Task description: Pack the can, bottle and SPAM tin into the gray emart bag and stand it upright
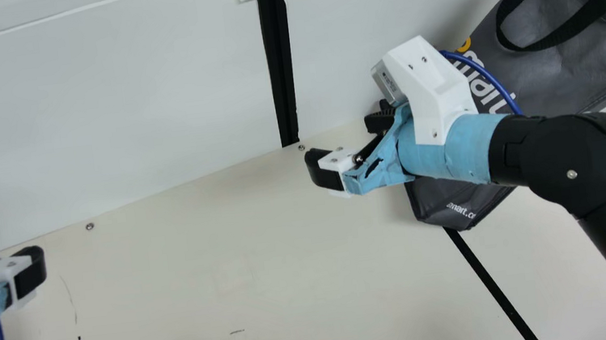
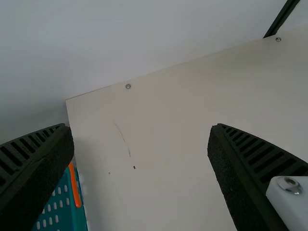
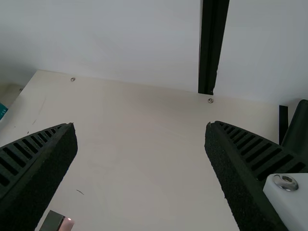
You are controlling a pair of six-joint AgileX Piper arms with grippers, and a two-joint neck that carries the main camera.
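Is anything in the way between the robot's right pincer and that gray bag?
Nothing visible stands between the right pincer and the gray bag. The right arm itself crosses in front of the bag in the main view, hiding part of it.

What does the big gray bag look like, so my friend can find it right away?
Find the robot's right arm. Behind it, a big gray bag with white letters slants across the main view's right side. Its black loop handle sets it apart from the holey teal basket.
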